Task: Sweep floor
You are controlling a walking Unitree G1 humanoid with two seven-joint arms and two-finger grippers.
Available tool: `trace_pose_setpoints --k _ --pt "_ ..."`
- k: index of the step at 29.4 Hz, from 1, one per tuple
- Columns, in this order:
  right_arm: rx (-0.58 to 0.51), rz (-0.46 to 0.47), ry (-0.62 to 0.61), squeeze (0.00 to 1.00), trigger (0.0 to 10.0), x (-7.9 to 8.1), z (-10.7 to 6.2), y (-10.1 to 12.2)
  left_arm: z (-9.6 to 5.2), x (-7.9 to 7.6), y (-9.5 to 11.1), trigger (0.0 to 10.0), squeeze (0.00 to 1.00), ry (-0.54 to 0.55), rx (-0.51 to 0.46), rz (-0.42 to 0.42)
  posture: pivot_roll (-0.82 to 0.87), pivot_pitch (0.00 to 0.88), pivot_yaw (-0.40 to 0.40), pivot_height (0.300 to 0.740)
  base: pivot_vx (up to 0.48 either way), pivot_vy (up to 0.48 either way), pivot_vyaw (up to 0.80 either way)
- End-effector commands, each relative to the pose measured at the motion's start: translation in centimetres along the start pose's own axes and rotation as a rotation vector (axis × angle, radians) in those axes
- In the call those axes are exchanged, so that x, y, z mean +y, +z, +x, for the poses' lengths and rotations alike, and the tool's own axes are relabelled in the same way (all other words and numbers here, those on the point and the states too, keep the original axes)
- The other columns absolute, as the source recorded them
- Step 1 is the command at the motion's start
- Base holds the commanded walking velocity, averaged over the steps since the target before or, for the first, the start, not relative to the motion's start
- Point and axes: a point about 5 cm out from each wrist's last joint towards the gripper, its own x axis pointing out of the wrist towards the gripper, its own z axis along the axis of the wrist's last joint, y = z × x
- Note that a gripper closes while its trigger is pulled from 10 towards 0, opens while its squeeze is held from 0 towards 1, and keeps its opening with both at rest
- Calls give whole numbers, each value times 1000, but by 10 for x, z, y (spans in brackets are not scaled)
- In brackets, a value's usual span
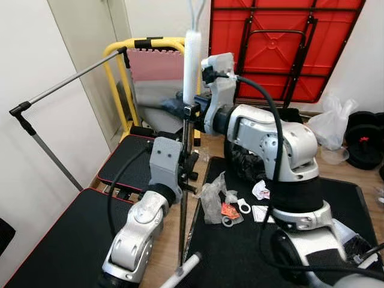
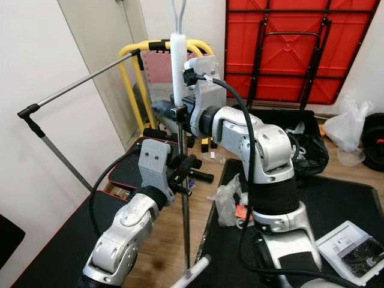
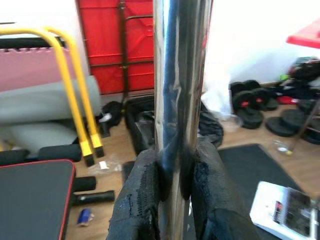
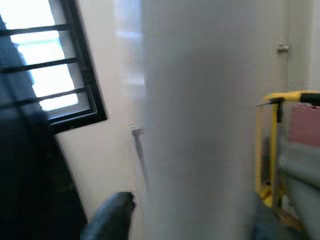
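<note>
Chrome broom pole (image 3: pixel 177 100) clamped in left gripper (image 3: pixel 172 195); right gripper (image 1: pixel 191 110) above, apparently gripping the white handle (image 1: pixel 191 66).

The broom pole (image 3: pixel 175 100) is polished, mirror-bright metal, its grip (image 1: pixel 191 60) matt white. The fingers (image 3: pixel 142 200) clamping it look rough, worn black rubber. Crinkled clear plastic (image 1: pixel 211 198) lies on a matt black mat (image 1: pixel 240 252); the floor (image 1: pixel 168 252) is wood.
</note>
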Motion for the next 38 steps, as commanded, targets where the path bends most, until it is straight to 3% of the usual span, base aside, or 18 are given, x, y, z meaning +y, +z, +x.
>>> trace_pose_setpoints --k 1,2,4,5,6,7,11,16,20,28,29,38 --pt "-29 -82 140 1000 10000 6 -12 3 -5 -6 8 0 0 -156 -33 11 -185 0 -6 740 0 0 0" --pt "-29 -157 233 588 10000 6 -28 3 -11 -6 5 0 0 -206 -7 16 -188 0 -5 740 0 0 0" --pt "-29 -157 233 588 10000 6 -28 3 -11 -6 5 0 0 -206 -7 16 -188 0 -5 740 0 0 0" --pt "-22 -206 296 588 10000 7 -39 2 -15 -6 3 0 0 -241 11 19 -188 0 -5 740 0 0 0" --pt "-22 -206 296 588 10000 7 -39 2 -15 -6 3 0 0 -241 11 19 -188 0 -5 740 0 0 0" --pt "-3 -218 344 0 10000 4 -52 1 -22 -6 0 0 0 -297 41 25 -189 0 -3 740 0 0 0" --pt "7 -198 404 0 10000 -10 -74 4 -40 -12 -8 0 0 -463 133 38 -192 0 -1 740 0 0 0" --pt "-17 -178 505 0 10000 -6 -76 11 -45 -17 -11 0 0 -542 171 46 -190 0 1 740 0 0 0" --pt "15 -171 685 0 10000 4 -79 11 -44 -24 -10 0 0 -604 171 47 -190 0 -10 740 0 0 0" --pt "80 -149 762 0 10000 7 -72 2 -46 -32 -11 0 0 -649 181 42 -191 0 -20 740 0 0 0" --pt "89 -138 764 0 0 7 -68 -1 -46 -34 -10 0 0 -657 180 40 -190 0 -21 740 0 0 0" --pt "126 -93 771 0 0 7 -60 -17 -50 -41 -7 0 0 -681 172 27 -188 0 -31 740 0 0 0"
